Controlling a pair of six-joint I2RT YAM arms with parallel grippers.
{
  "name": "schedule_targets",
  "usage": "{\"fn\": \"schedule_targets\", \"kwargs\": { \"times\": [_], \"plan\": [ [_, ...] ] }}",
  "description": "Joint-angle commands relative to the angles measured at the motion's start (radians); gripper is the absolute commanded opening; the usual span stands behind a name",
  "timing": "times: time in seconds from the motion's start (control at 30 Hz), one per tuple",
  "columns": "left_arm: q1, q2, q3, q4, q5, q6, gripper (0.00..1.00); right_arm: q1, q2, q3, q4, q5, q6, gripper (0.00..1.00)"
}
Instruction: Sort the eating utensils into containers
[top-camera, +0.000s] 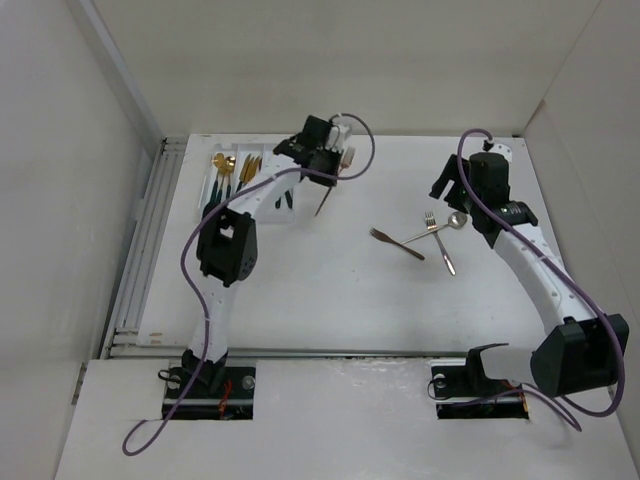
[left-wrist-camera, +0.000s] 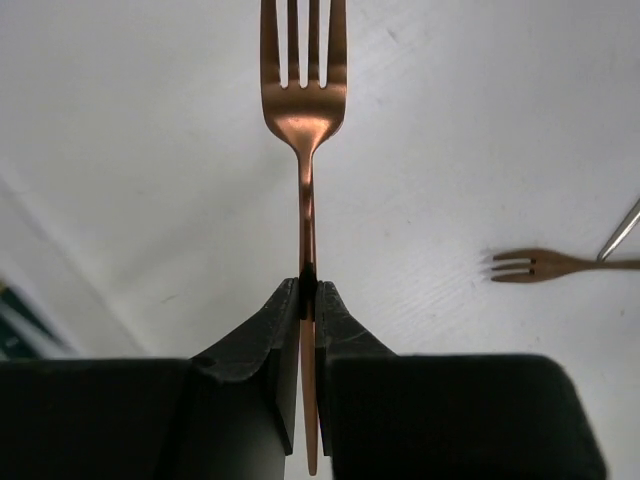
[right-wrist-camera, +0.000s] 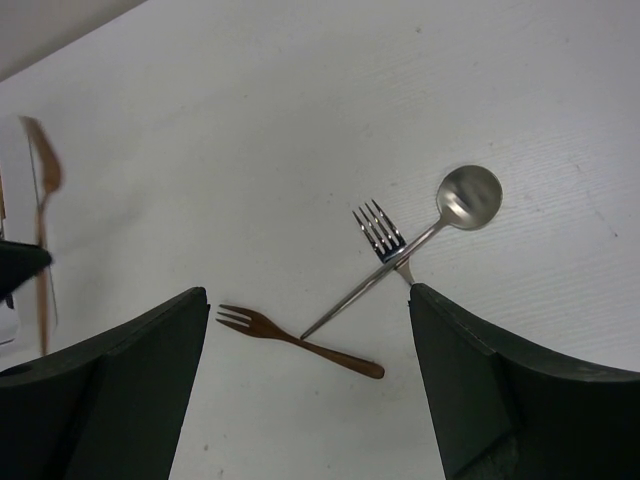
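Observation:
My left gripper (top-camera: 326, 170) is shut on the handle of a copper fork (top-camera: 323, 204) and holds it above the table, just right of the white tray (top-camera: 214, 154). In the left wrist view the fork (left-wrist-camera: 305, 120) points away, tines up, pinched between the fingers (left-wrist-camera: 270, 330). The tray holds several gold utensils (top-camera: 228, 165) with dark handles. My right gripper (right-wrist-camera: 308, 300) is open and empty above a second copper fork (right-wrist-camera: 300, 342), a silver spoon (right-wrist-camera: 470, 195) and a silver fork (right-wrist-camera: 380, 232). The spoon lies across the silver fork.
The three loose utensils lie together right of the table's centre (top-camera: 420, 238). White walls close in the table at the back and both sides. A rail runs along the table's left edge (top-camera: 140, 250).

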Motion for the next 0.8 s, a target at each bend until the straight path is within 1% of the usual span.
{"fn": "schedule_targets", "kwargs": {
  "times": [0.0,0.1,0.13,0.23,0.33,0.4,0.47,0.63,0.7,0.77],
  "plan": [
    [0.096,-0.188,0.054,0.078,-0.049,-0.086,0.00,-0.008,0.024,0.063,0.030,0.004,0.013,0.87],
    [0.151,-0.207,0.031,0.112,-0.110,-0.095,0.00,-0.008,0.053,0.092,0.030,-0.008,0.013,0.87],
    [0.186,-0.207,0.031,0.112,-0.126,-0.083,0.00,-0.008,0.062,0.108,0.030,-0.017,0.013,0.87],
    [0.251,-0.150,0.044,0.100,-0.172,-0.062,0.00,0.003,0.093,0.123,0.030,-0.017,0.013,0.87],
    [0.285,-0.089,0.075,0.072,-0.204,-0.020,0.00,0.013,0.124,0.163,0.019,-0.017,0.013,0.87],
    [0.294,-0.069,0.075,0.072,-0.204,0.001,0.00,0.013,0.148,0.190,0.019,-0.017,0.013,0.87],
    [0.303,-0.057,0.063,0.084,-0.157,0.012,0.00,0.023,0.162,0.206,0.007,-0.008,0.013,0.87],
    [0.303,-0.046,-0.003,0.202,-0.180,0.012,0.00,0.032,0.196,0.240,-0.004,-0.008,0.013,0.87],
    [0.314,-0.017,0.006,0.203,-0.180,0.012,0.00,0.042,0.196,0.250,-0.013,-0.008,0.013,0.87],
    [0.314,-0.007,0.017,0.166,-0.171,0.000,0.00,0.043,0.196,0.259,-0.022,0.002,0.013,0.87]
  ]
}}
